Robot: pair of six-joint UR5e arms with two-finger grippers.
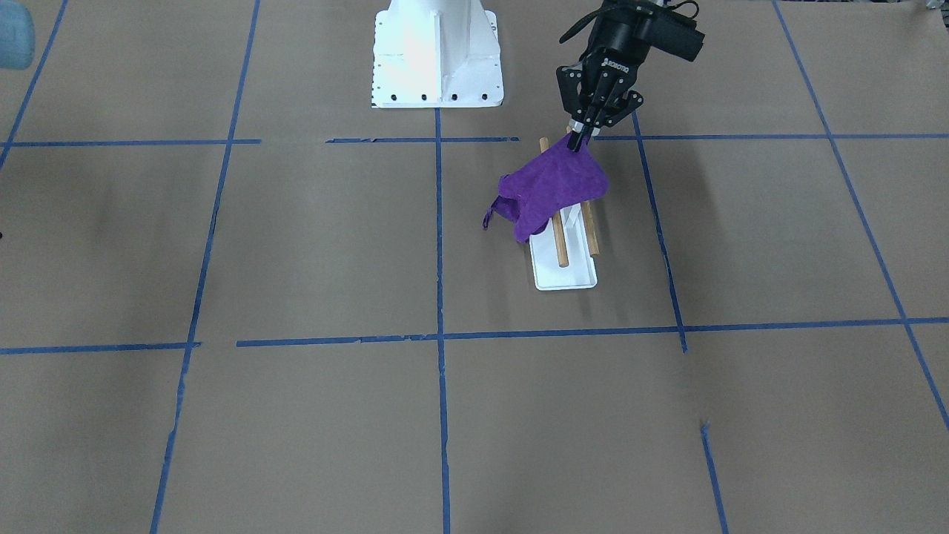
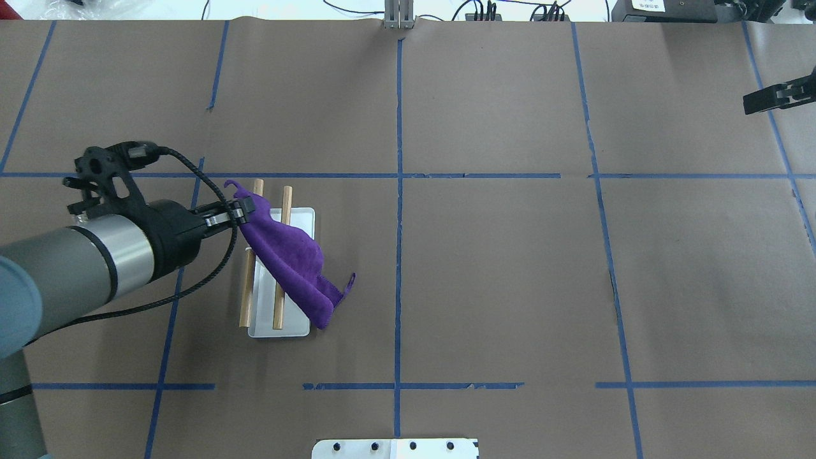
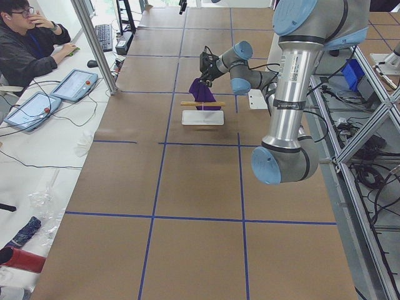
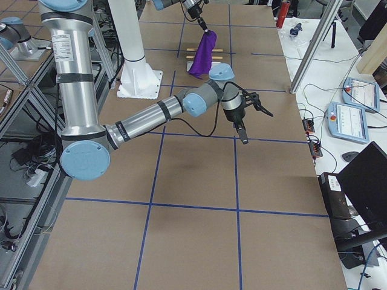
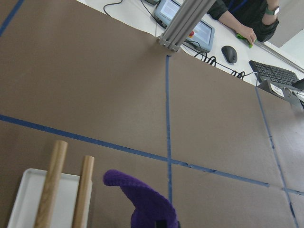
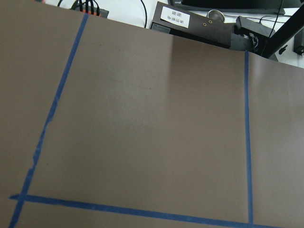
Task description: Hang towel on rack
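Purple, light and limp, the towel (image 1: 554, 189) hangs over the rack (image 1: 567, 276) with your left gripper (image 1: 577, 140) pinching one corner, a sound hold; the right gripper (image 2: 768, 97) has an unclear finger spacing.

The grey, blue-jointed left arm (image 2: 76, 255) reaches out; the matching right arm (image 4: 151, 115) is held well apart from it.
The black two-finger left gripper (image 1: 577, 142) is pinched tight on a corner of the deep purple fuzzy towel (image 1: 556, 185). The right gripper (image 2: 752, 102) tilts down toward the table, and its finger spacing is unclear.
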